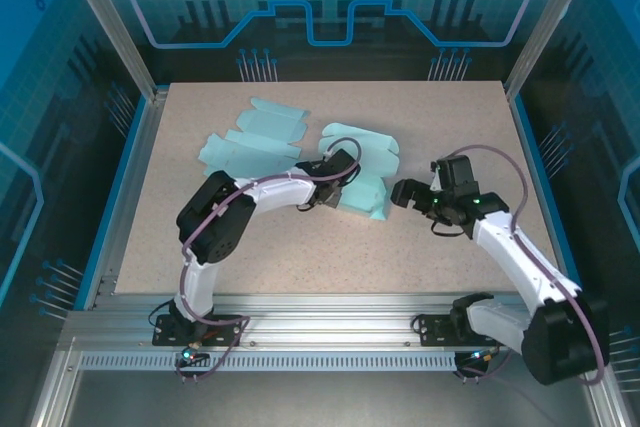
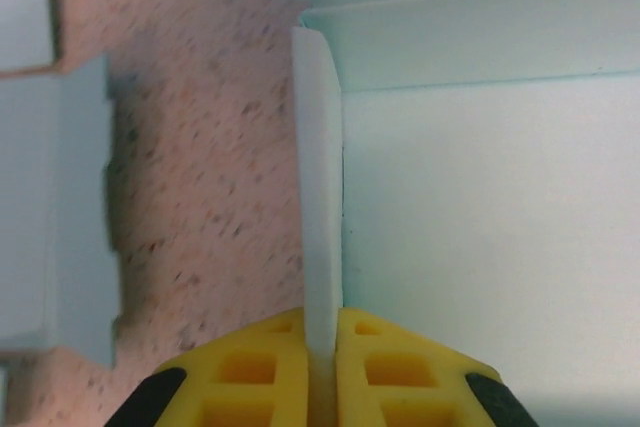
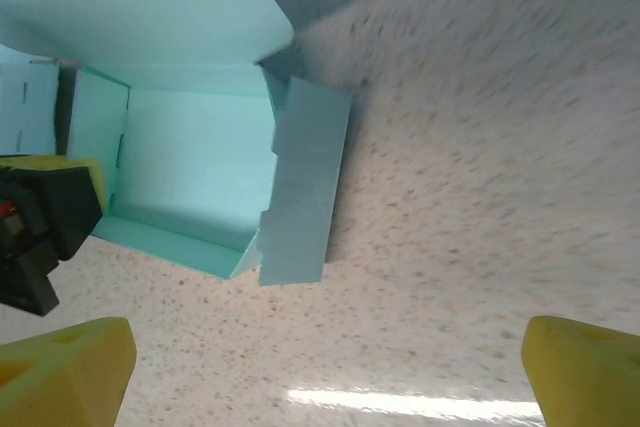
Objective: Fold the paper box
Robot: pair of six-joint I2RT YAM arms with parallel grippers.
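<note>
1. Mint-green card: the paper box (image 1: 362,169) sits half-formed on the desk (image 1: 300,257), with a flat blank (image 1: 255,135) just beyond the box's left side.
2. At the box's left edge, the left pincer (image 2: 322,347) is pressed together on a thin upright flap (image 2: 320,187). The flap's long axis runs straight away from the fingertips, and the box's inner panel lies to its right.
3. Just off the box's right side, the right pincer (image 1: 408,193) hovers spread wide, gripping nothing. It faces the box's open interior and a loose side flap (image 3: 305,187).
4. Judgement: the left arm anchors the box, so the right arm, near but apart, looks best placed to push that side flap inward.
</note>
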